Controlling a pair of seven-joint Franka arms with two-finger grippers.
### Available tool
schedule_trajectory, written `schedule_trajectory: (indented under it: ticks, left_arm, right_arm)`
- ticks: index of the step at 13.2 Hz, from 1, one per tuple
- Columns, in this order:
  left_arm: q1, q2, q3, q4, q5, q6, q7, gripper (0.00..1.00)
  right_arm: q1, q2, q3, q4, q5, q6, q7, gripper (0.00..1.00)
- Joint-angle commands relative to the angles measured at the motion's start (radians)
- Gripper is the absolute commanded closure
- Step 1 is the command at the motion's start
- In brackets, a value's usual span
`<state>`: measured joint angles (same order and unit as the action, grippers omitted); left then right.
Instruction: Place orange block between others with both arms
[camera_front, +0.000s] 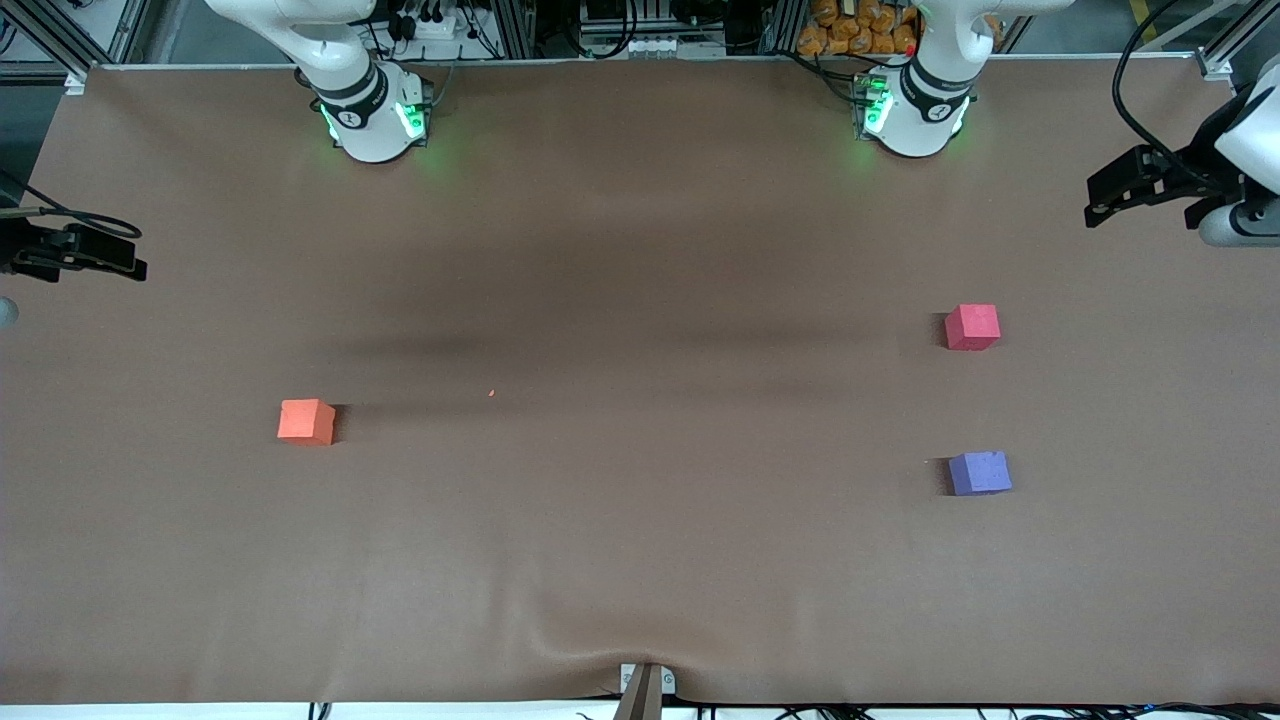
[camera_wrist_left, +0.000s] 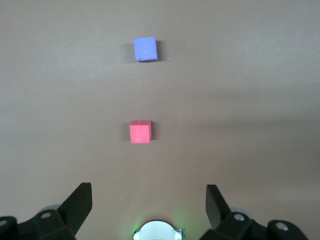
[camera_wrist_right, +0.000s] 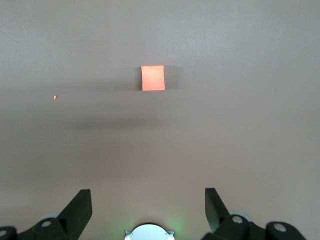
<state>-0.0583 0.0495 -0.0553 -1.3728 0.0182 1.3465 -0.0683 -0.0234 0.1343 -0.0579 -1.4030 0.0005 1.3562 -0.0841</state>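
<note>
Three cubes on our brown worktop (camera_front: 640, 560), both tools wide and empty.
We see the orange block (camera_front: 306, 421) toward the right arm's end; the red-pink cube (camera_front: 972, 327) sits at twelve o'clock from the purple-blue cube (camera_front: 979, 473), apart. Our left tool (camera_wrist_left: 149, 210) and right tool (camera_wrist_right: 148, 210) wait high over the worktop.
</note>
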Motion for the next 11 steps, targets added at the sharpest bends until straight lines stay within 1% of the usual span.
schedule_trajectory:
  ticks: [1,7,11]
  left_arm:
    - [0.006,0.0,0.002,-0.003,-0.001,0.028,0.019,0.0]
    - [0.006,0.001,0.002,-0.018,-0.001,0.028,0.018,0.0]
    - [0.0,0.0,0.002,-0.012,-0.001,0.028,0.001,0.0]
  right_arm:
    - [0.002,-0.016,0.001,-0.001,0.012,-0.011,0.009,0.0]
    - [0.005,-0.016,0.001,-0.002,0.012,-0.012,0.007,0.0]
    - [0.005,-0.016,0.001,-0.002,0.012,-0.012,0.007,0.0]
